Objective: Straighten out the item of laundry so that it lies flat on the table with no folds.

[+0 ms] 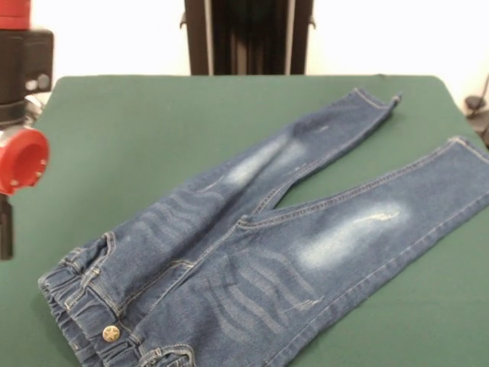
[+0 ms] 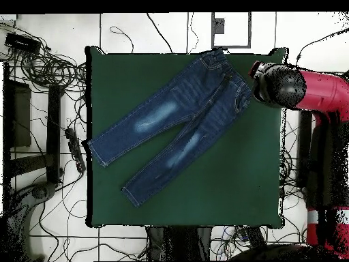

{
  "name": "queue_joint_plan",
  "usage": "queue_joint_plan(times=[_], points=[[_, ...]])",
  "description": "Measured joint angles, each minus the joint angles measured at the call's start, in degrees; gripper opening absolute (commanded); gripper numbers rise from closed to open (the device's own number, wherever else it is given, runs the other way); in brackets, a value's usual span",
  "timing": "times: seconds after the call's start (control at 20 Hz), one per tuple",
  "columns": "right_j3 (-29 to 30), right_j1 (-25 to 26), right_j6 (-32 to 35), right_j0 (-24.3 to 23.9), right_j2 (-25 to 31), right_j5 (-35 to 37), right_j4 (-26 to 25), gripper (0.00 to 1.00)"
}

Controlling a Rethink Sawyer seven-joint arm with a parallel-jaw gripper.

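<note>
The dark blue jeans point(image 1: 252, 252) lie spread out on the green table point(image 1: 137, 130), front side up, with faded pale patches on both legs. The legs part in a V. The elastic waistband and brass button point(image 1: 111, 332) are at the near left, bunched a little, and the bottom edge cuts off part of the waistband. In the overhead view the jeans point(image 2: 174, 119) run diagonally from the top right to the left edge of the table point(image 2: 225, 177). The arm's red and black end point(image 1: 19, 157) hangs at the left edge, beside the waistband and off the jeans. It also shows in the overhead view point(image 2: 276, 85). The gripper itself is not clearly shown.
The robot's black pedestal point(image 1: 248, 37) stands behind the table's far edge. The red arm point(image 2: 320, 92) reaches over the table's right side. Cables point(image 2: 48, 68) and a power strip point(image 2: 73, 147) lie on the floor to the left of the table.
</note>
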Motion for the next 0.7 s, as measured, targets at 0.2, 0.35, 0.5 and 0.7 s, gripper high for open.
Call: queue_joint_plan(times=[0.2, 0.35, 0.5, 0.7], points=[[0.87, 0.20, 0.00, 1.00, -0.54, -1.69, 0.02, 1.00], [1.31, 0.65, 0.00, 1.66, -1.05, -2.98, 0.20, 1.00], [1.33, 1.66, 0.00, 2.19, -1.52, -3.99, 0.31, 1.00], [1.32, 3.14, 0.00, 2.40, -1.87, -4.59, 0.47, 1.00]])
